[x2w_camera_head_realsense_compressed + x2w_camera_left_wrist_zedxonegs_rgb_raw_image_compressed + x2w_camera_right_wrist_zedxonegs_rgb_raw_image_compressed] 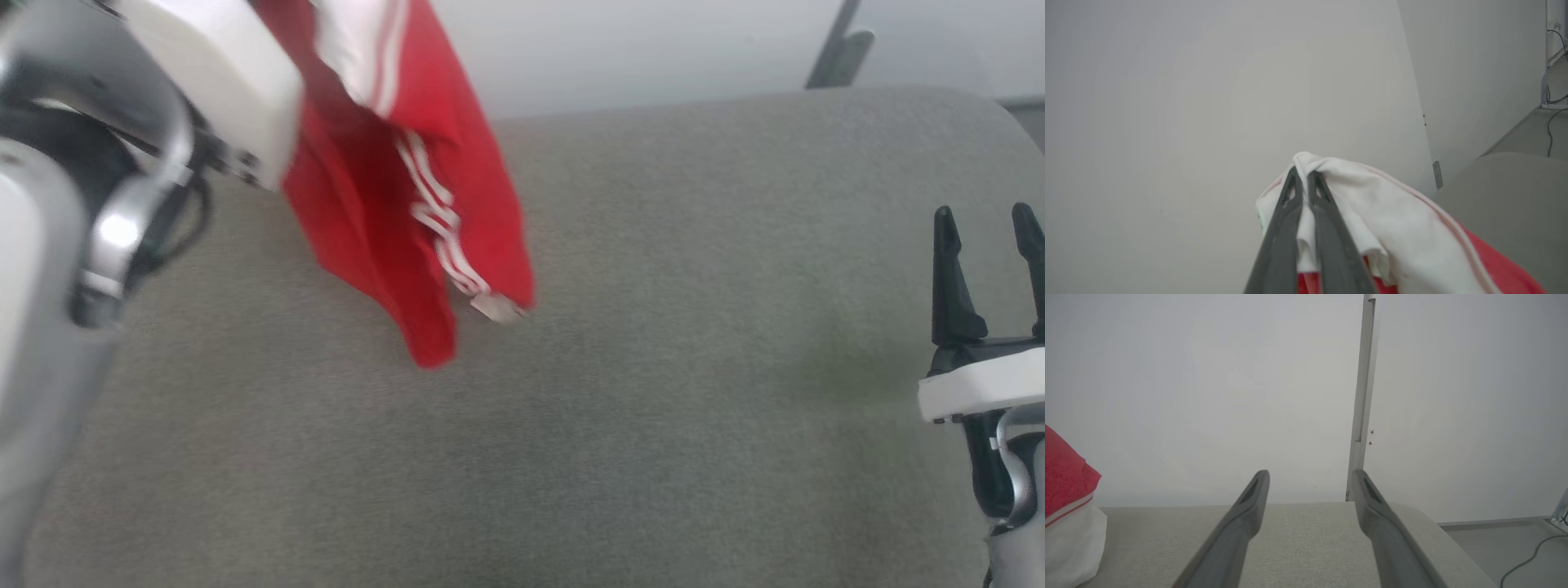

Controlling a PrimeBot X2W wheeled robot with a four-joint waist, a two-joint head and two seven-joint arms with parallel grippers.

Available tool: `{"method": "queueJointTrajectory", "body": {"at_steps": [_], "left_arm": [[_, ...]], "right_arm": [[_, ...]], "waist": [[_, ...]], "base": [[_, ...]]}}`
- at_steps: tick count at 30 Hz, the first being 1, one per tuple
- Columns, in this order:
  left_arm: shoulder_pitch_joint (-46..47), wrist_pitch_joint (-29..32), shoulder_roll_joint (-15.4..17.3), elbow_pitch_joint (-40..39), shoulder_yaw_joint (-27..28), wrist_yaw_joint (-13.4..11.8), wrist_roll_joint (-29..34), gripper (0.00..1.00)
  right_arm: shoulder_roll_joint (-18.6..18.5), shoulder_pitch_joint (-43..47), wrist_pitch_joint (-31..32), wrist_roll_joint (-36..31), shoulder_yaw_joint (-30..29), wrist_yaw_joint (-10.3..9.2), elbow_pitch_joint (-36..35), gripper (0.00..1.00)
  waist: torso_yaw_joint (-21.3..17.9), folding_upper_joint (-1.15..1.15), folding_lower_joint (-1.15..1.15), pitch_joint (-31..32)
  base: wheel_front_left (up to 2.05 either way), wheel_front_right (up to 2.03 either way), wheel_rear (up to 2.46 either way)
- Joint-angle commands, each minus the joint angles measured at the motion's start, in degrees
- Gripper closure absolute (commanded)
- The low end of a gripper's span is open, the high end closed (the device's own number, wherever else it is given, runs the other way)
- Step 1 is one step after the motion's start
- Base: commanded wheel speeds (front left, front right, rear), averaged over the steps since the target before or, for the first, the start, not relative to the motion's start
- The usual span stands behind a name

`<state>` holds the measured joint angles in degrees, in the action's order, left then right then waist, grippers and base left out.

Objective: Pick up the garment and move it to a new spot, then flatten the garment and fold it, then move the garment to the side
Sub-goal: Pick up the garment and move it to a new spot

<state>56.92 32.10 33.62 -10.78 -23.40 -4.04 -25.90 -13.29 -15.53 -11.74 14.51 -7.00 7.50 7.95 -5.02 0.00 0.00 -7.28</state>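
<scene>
Garment: your red shirt, the garment, hangs bunched from the left gripper over the far left part of the counter. Can't tell if its lowest tip touches the top.

Left gripper: in the left wrist view your left gripper has both dark fingers pressed together on a wad of the shirt's white sleeve fabric, with red cloth trailing off below it.

Right gripper: your right gripper sits at the counter's right edge with its fingers spread wide and nothing between them, well apart from the shirt. Same in its own wrist view.

Out of view: the top of the shirt is past the top edge of the head view, so you can't see the grip from there.

Around: there's a plain pale wall behind, with a thin vertical strip on it. A grey floor with a loose cable lies off the right end.

Textures: the counter has a grey woven, slightly fuzzy cover with rounded corners. The shirt is soft and floppy, with white stripes down a seam and a little white tag at the hem. The gripper fingers are long, matte and tapered.
</scene>
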Motion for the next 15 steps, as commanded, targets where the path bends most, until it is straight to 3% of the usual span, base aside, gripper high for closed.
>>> {"method": "queueJointTrajectory", "body": {"at_steps": [1,6,15], "left_arm": [[-1.28,0.18,-0.7,-0.32,-0.52,-0.48,-0.58,1.0],[-5.83,1.66,-2.26,0.37,-3.99,-1.22,-0.61,1.0],[-17.28,5.37,-0.91,7.61,-7.94,-2.16,-3.03,1.0]], "right_arm": [[0.13,-0.41,-0.68,-0.5,0.11,-0.02,0.67,0.0],[1.33,-0.71,-1.97,-0.25,0.2,-0.02,2.94,0.0],[3.69,-0.56,-3.21,0.14,2.43,-0.02,5.81,0.0]], "waist": [[-1.88,0.0,0.0,-1.59],[-4.02,0.0,0.0,-3.26],[-6.42,0.0,0.0,-4.78]], "base": [[0.0,0.0,0.0],[0.0,0.0,0.0],[0.0,0.0,0.0]]}}
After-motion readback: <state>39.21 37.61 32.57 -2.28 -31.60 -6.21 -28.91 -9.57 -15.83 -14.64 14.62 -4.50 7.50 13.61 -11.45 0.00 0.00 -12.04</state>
